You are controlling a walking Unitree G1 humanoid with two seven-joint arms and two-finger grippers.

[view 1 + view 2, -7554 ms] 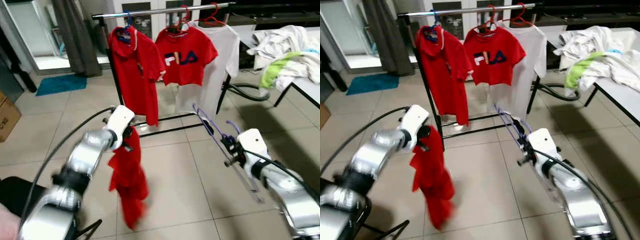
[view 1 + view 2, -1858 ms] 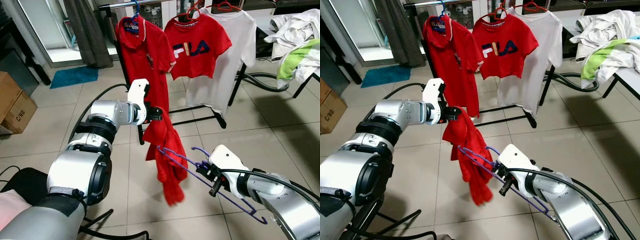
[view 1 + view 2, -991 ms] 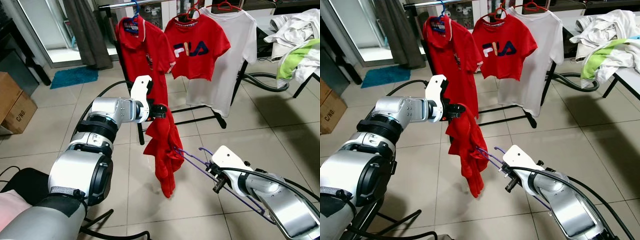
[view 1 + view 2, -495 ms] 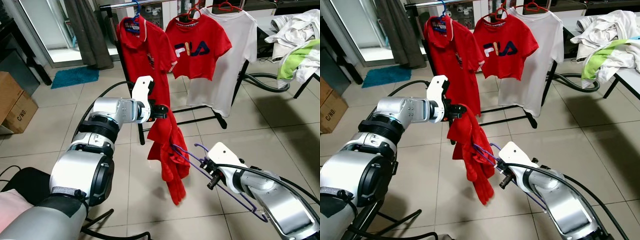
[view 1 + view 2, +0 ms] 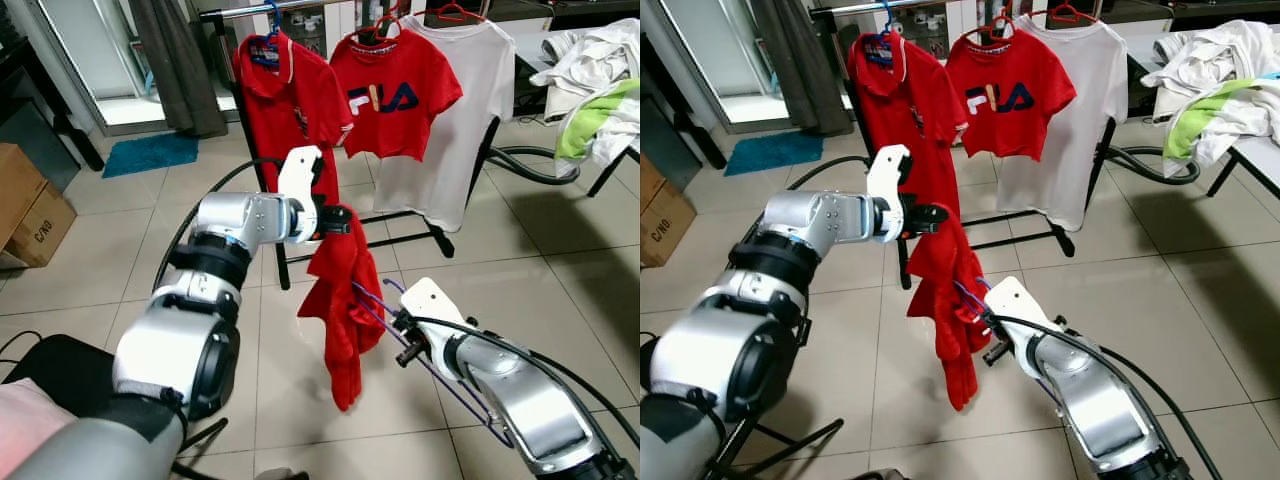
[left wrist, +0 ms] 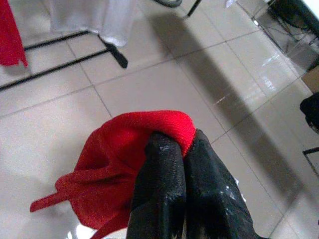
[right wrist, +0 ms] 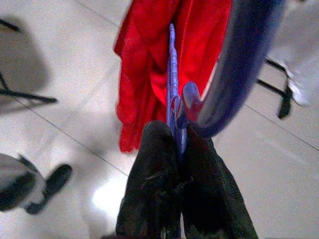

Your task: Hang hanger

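Here right hand (image 5: 400,335) grips purple hanger (image 5: 440,375) pointing into left hand's (image 5: 338,220) pinched shirt (image 5: 340,300).

Purple hanger (image 5: 425,352) tilted, tip in front of limp red shirt (image 5: 340,300)

The purple hanger's (image 5: 420,345) far end is in front of the red shirt (image 5: 340,300).
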